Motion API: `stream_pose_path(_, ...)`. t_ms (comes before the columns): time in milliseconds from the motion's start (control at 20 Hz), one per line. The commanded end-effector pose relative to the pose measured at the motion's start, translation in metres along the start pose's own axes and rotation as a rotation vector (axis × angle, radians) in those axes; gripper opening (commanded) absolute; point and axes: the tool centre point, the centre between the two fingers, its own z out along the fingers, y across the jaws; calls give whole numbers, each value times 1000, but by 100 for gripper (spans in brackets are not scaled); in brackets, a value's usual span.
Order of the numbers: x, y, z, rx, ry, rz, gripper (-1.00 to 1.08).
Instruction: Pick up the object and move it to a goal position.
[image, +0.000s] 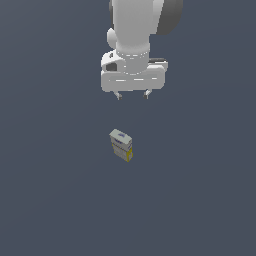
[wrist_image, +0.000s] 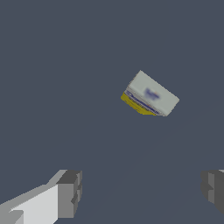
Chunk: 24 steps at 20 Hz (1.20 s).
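Observation:
The object (image: 121, 145) is a small carton with a pale grey-green top, grey printed faces with a blue mark, and yellow edges. It stands on the dark grey floor, turned at an angle. In the wrist view the object (wrist_image: 149, 95) lies ahead of the fingers, well apart from them. My gripper (image: 132, 95) hangs above and behind the carton in the exterior view, open, with nothing between its fingertips. The wrist view shows my gripper (wrist_image: 142, 192) with its two grey fingers (wrist_image: 70, 192) spread wide.
A plain dark grey floor (image: 200, 190) surrounds the carton on all sides. The white arm (image: 142, 30) rises out of the exterior view's upper edge.

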Motion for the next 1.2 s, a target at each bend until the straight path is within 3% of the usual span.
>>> stream_pose_path(0,3,2,3,-1,1,-32,100)
stream_pose_path(1150,48,29,58,-26,12,-556,100)
